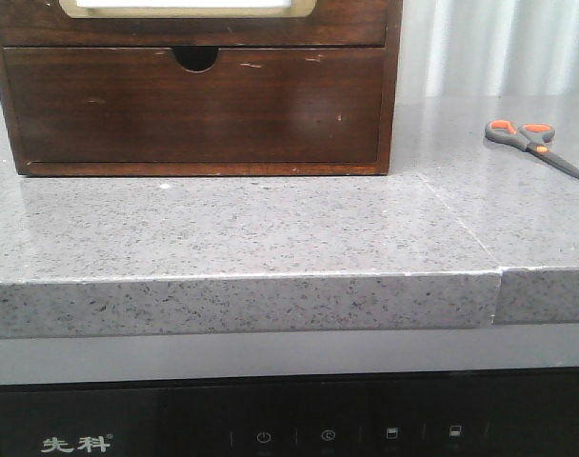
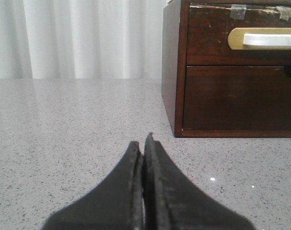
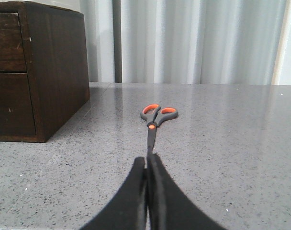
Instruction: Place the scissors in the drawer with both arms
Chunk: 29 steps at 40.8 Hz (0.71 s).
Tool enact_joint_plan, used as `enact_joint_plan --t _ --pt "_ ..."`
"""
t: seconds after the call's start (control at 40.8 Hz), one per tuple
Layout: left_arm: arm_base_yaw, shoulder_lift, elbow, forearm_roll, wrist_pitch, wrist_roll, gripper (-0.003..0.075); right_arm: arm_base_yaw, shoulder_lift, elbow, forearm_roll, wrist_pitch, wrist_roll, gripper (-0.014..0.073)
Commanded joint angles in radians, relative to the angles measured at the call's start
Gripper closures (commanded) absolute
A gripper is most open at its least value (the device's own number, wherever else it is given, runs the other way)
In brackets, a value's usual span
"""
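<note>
A speckled grey stone bench point(image 1: 270, 238) carries a dark brown wooden cabinet point(image 1: 199, 90) at the back left and a pair of small scissors point(image 1: 534, 145) well apart from it, lying flat on the right side.

The scissors have grey handles with bright orange lining inside the two finger loops, an orange dot at the pivot, and dark grey blades that are closed together. In the front view the loops point left and the blades run toward the right and slightly toward the viewer.

The cabinet's upper drawer point(image 1: 189, 21) is shut. Its front is scratched dark wood with a large rounded white panel rimmed in beige; bits of tape sit along its top edge in the left wrist view. Below it is a plain-fronted lower drawer point(image 1: 194, 105) with a semicircular finger notch, also shut.

The left hand point(image 2: 143, 143) has its two black fingers pressed together, holding nothing, low over the bench to the left of the cabinet. The right hand point(image 3: 147, 160) is likewise closed and empty, with the blade tips of the scissors just beyond its fingertips. White curtains point(image 3: 193, 40) hang behind the bench.
</note>
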Motion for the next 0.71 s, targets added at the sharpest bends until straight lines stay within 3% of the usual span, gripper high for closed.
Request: enact_joint_plan --t 0.0,0.686 --pt "-0.008 -0.017 0.026 -0.009 -0.087 0.004 0.0741 -0.001 -0.017 0.002 -0.01 -0.082 -0.002 0.0662" --pt "-0.008 -0.017 0.026 -0.009 -0.087 0.004 0.0741 -0.001 -0.017 0.002 -0.01 -0.13 -0.002 0.0662"
